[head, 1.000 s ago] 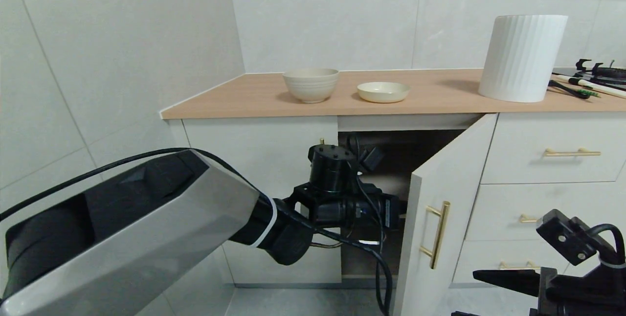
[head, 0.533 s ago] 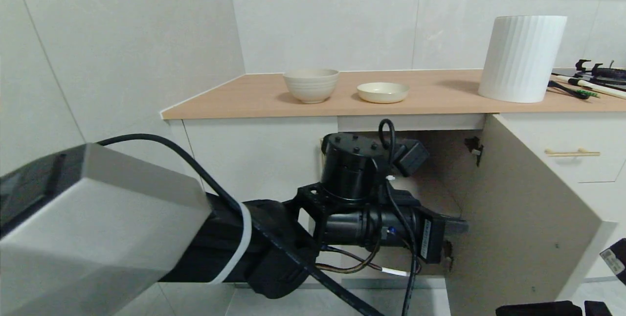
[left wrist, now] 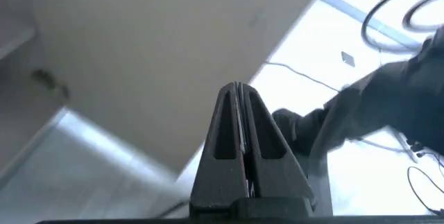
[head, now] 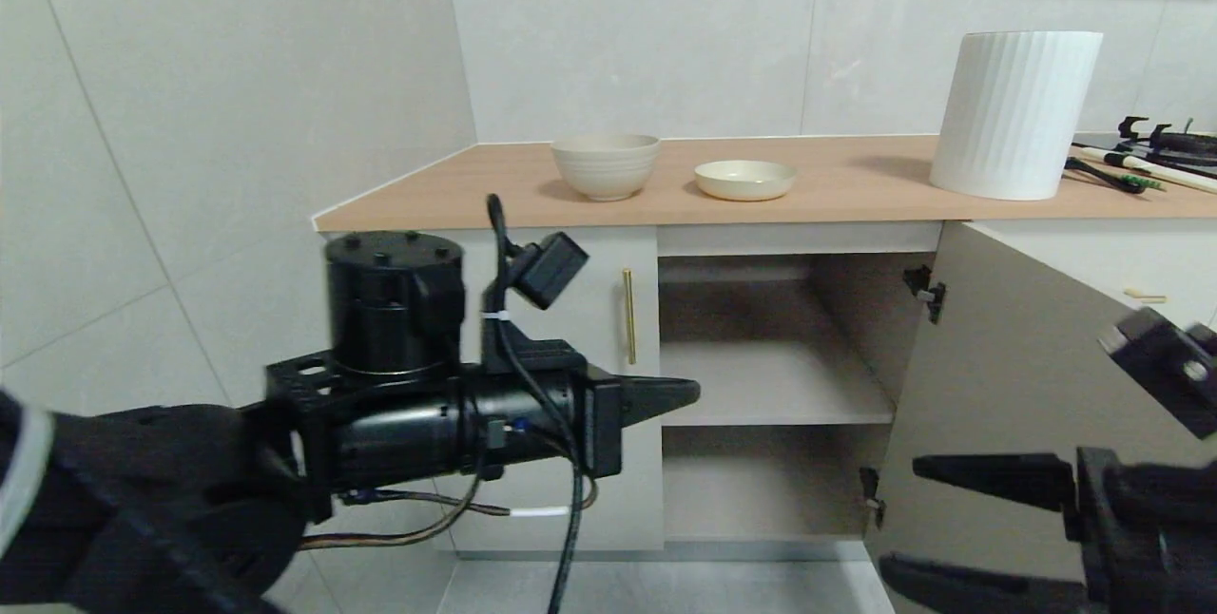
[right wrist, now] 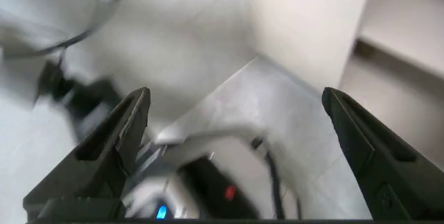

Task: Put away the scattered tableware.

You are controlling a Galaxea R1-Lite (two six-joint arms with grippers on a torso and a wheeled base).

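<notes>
The left gripper (head: 686, 392) is pinched shut with nothing in it, level with the shelf (head: 770, 386) of the open cabinet. The right gripper (head: 901, 519) is spread wide and empty, low beside the swung-out door (head: 1008, 357). Up on the counter (head: 856, 184), the bowl (head: 606, 164) and small dish (head: 744, 179) sit near each other, not touching.

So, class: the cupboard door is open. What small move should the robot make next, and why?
Probably raise the open right claw toward the dish: the cupboard door stands open, and bowl and dish both sit on the counter above.
</notes>
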